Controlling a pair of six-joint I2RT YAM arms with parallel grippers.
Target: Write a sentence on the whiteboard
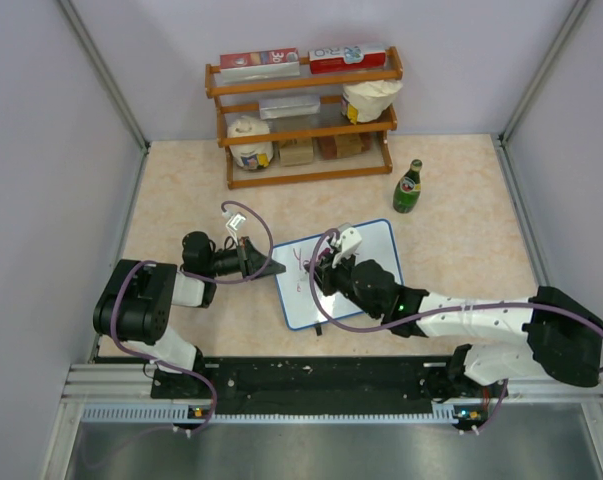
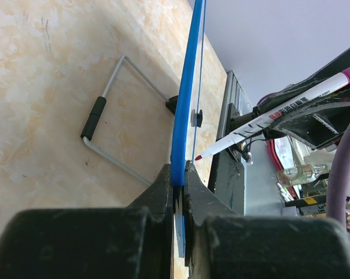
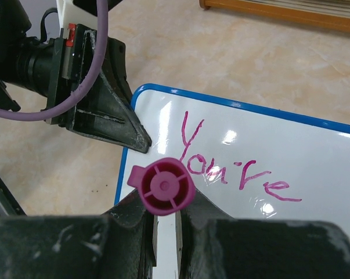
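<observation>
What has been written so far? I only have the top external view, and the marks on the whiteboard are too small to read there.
Observer: The right wrist view shows "You're" in magenta handwriting on the whiteboard.
Operator: Is the left pincer actually gripping the board, or just resting against it?
Observer: Gripping. In the left wrist view the left pincer is shut on the blue frame, with the edge sandwiched between its two fingers.
</observation>
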